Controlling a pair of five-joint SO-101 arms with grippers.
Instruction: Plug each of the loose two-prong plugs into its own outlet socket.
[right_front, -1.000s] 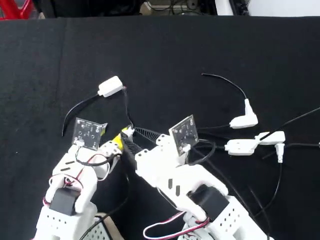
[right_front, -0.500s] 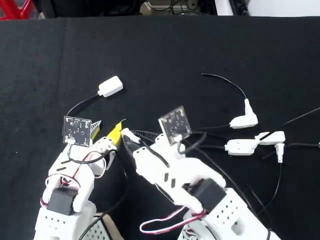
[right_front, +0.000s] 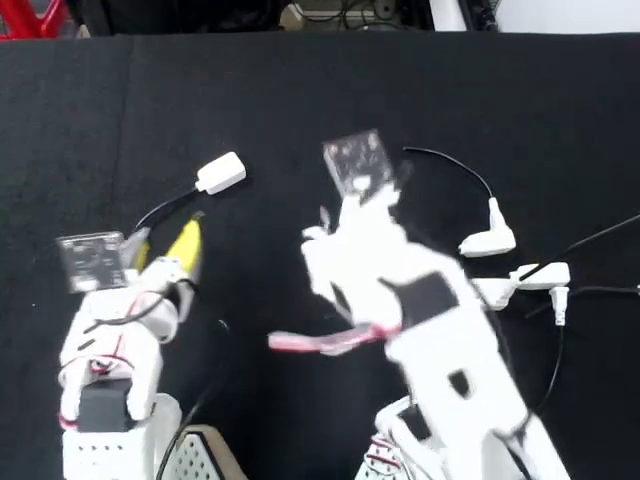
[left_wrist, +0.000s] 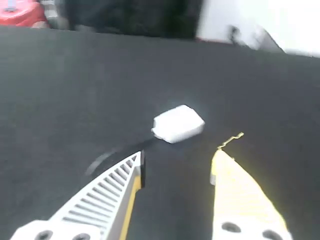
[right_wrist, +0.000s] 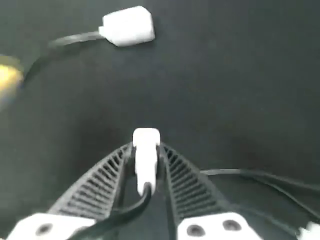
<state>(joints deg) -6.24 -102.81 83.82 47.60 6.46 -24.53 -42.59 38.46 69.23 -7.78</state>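
A white outlet socket (right_front: 221, 172) on a black cable lies on the black table left of centre. My left gripper (right_front: 168, 228) is open just short of it; in the left wrist view the socket (left_wrist: 177, 123) lies ahead of the gap between the left gripper's (left_wrist: 184, 150) grey and yellow fingers. My right arm (right_front: 400, 280) is raised over the table's middle. In the right wrist view the right gripper (right_wrist: 146, 148) is shut on a small white plug (right_wrist: 146, 157) with a black cable, and the socket (right_wrist: 127, 25) lies beyond it.
More white plugs and sockets (right_front: 488, 238) (right_front: 480, 293) (right_front: 545, 275) lie at the right with black cables looping around them. One cable (right_front: 450, 160) arcs behind the right arm. The far strip of the table is bare black cloth (right_front: 300, 90).
The left gripper swung left, away from the right one, and now stands open toward the socket. The right arm moved toward the table's far side with the plug in its fingers.
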